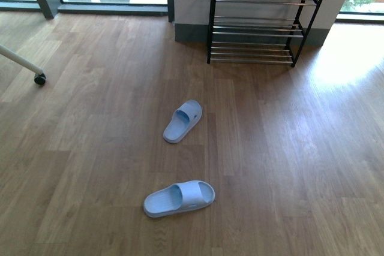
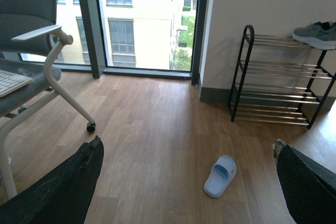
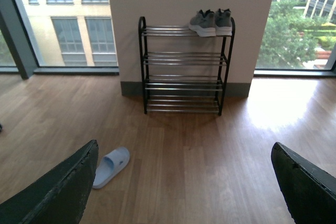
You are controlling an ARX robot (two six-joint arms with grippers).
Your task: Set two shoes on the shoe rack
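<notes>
On the floor (image 1: 90, 148) well short of the shoe rack (image 1: 258, 26), the nearer blue slide (image 1: 179, 198) and farther blue slide (image 1: 183, 120) are lying while the left tool (image 2: 186, 148) and right tool (image 3: 185, 148) are hanging spread and empty, so reaching is likely beginning, needing a descent onto one.

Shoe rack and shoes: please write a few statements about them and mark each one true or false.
1. The near slide and the far slide both lie on the floor. True.
2. The grey sneakers sit on the lowest tier of the shoe rack. False: they sit on the top tier.
3. The two slides touch each other. False: they lie apart.
4. The right gripper is open, with nothing between its fingers. True.
</notes>
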